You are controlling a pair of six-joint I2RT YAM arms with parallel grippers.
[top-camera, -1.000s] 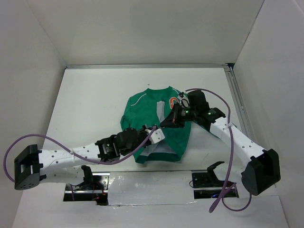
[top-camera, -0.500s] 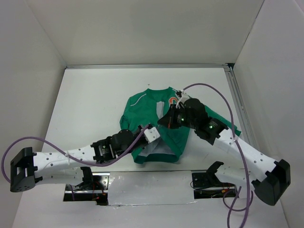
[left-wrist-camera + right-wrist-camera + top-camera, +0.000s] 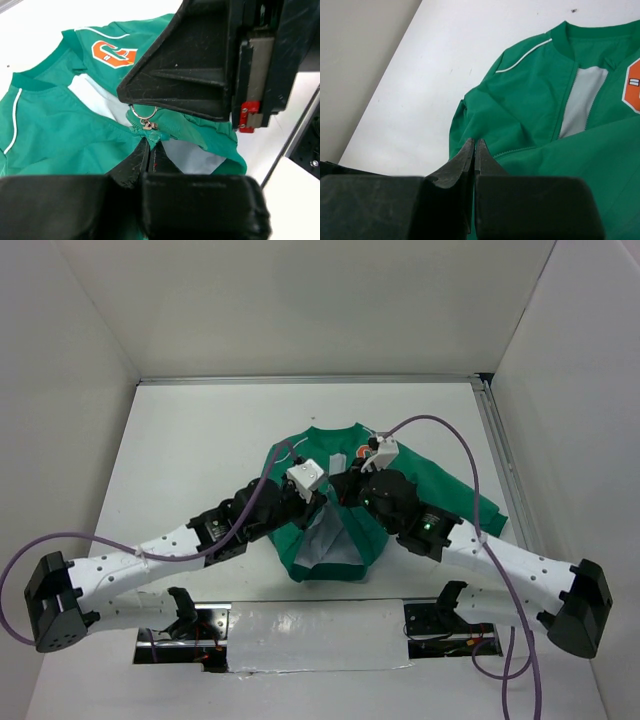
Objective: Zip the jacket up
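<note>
The green jacket (image 3: 322,445) lies mid-table with its front unzipped and white lining showing; it also shows in the left wrist view (image 3: 60,130) and the right wrist view (image 3: 530,100). The orange G patch (image 3: 112,52) faces up. My left gripper (image 3: 150,142) (image 3: 322,505) is shut on the green zipper edge just below the slider. The ring zipper pull (image 3: 145,114) stands upright, its top hidden under my right gripper (image 3: 122,92) (image 3: 338,492), which is shut (image 3: 474,142) right above the left one. The fabric is drawn into a peak at the slider.
White walls close in the table at the back and both sides. A metal rail (image 3: 495,440) runs along the right edge. A silver taped strip (image 3: 310,635) lies by the arm bases. Purple cables (image 3: 440,425) loop over both arms.
Both grippers have come together over the jacket's middle: the left moved up from the hem, the right moved up. The lower front is now lifted and bunched, with lining showing.
</note>
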